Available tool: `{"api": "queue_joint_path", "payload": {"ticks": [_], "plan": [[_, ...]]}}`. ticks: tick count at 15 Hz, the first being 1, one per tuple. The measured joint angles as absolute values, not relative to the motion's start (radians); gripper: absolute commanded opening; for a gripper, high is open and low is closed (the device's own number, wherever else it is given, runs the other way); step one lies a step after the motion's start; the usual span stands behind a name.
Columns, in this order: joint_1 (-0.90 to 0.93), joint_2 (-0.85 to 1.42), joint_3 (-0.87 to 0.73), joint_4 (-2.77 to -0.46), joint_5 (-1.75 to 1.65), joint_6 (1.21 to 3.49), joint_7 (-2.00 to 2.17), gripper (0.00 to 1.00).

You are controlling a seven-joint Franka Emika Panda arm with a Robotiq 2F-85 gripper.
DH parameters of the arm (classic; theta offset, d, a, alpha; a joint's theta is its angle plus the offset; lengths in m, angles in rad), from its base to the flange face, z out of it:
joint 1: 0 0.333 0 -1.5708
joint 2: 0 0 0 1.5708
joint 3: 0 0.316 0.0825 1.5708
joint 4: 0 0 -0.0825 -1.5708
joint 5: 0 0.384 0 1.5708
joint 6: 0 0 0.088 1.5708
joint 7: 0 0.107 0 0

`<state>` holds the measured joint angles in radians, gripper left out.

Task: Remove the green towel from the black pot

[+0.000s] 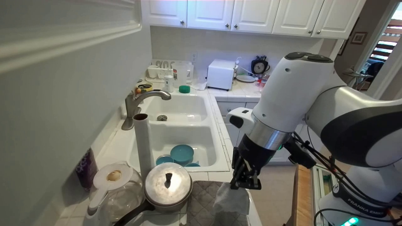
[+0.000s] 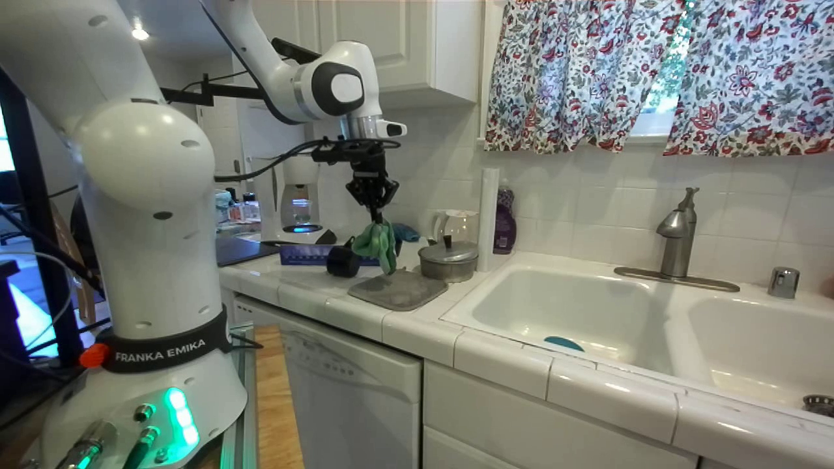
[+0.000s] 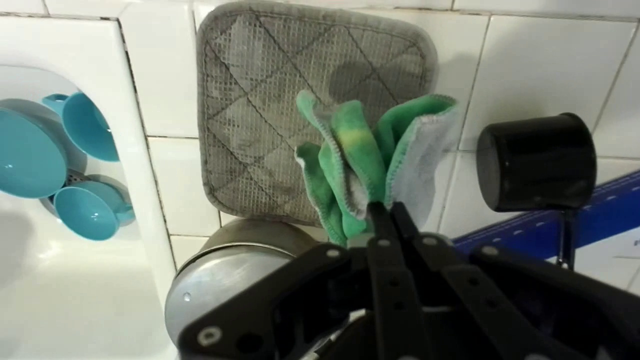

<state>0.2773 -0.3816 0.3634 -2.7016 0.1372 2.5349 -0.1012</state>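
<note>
My gripper (image 3: 386,206) is shut on the green towel (image 3: 357,145), which has a pale grey underside. The towel hangs crumpled from the fingertips, above the counter and partly over the grey pad. In an exterior view the gripper (image 2: 376,218) points down with the towel (image 2: 374,242) below it. In an exterior view the towel (image 1: 232,201) shows its pale side under the gripper (image 1: 235,185). The small black pot (image 3: 542,162) lies on its side to the right of the towel, apart from it. The pot also shows in an exterior view (image 2: 343,262).
A grey quilted pad (image 3: 250,125) lies under the towel. A lidded metal pot (image 1: 168,185) stands beside it, near a glass carafe (image 1: 121,194) and an upright cardboard tube (image 1: 143,144). A blue box (image 2: 303,254) lies behind the black pot. The sink (image 1: 216,150) holds teal dishes.
</note>
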Motion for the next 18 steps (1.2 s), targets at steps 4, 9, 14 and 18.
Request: {"api": "queue_joint_path", "payload": {"ticks": [4, 9, 14, 18], "plan": [[0.243, -0.331, 0.376, -2.702, -0.038, 2.587, 0.023, 0.30], [0.240, -0.306, 0.379, -2.697, -0.097, 2.609, 0.103, 0.63], [0.359, -0.324, 0.337, -2.646, 0.059, 2.532, 0.070, 0.98], [0.428, -0.376, 0.308, -2.582, 0.190, 2.291, 0.052, 1.00]]}}
